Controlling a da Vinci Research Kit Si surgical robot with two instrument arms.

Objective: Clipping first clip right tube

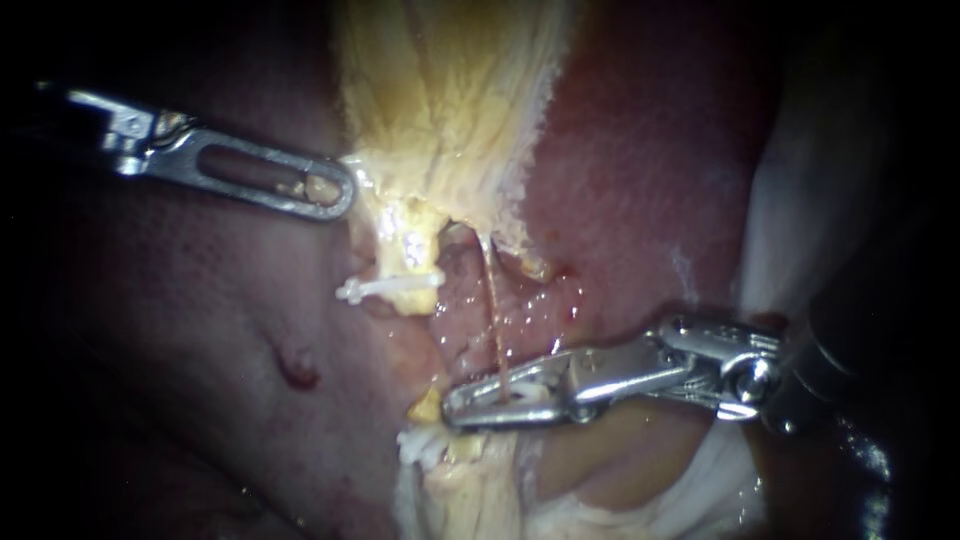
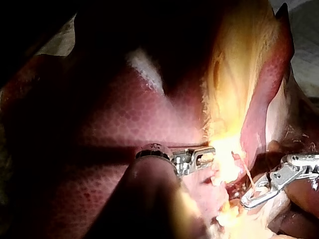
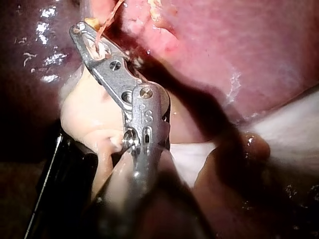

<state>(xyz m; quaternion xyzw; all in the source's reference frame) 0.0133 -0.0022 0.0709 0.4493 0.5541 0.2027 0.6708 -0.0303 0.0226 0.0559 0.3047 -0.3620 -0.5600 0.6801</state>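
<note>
Two slender steel instruments were in view. The left instrument [image 1: 335, 190], entering from the left, carried one windowed pincer. This pincer was closed on the edge of the pale yellow fibrous tissue [image 1: 450, 90], and tan tissue showed through its window.

The right instrument [image 1: 458, 405] entered from the right. Its pincer stood narrow, holding one white plastic clip [image 1: 527, 393] between its two halves. One thin reddish-brown right tube [image 1: 493, 300] ran from the foot of the yellow tissue down across the wet red bed. It passed through the right pincer near the tip, inside the held clip.

A second white clip [image 1: 388, 288] sat across one short yellow stalk [image 1: 412, 255], just left of the right tube and apart from both instruments. One ragged white piece [image 1: 418, 443] lay just below the right pincer's tip; whether it was a clip could not be told.

The dark red liver [image 1: 650, 170] lay on both sides of the yellow tissue. One small dark red spot [image 1: 298, 375] marked the liver's left part. One white cloth [image 1: 790, 220] lay along the right, above the right instrument's shaft
</note>
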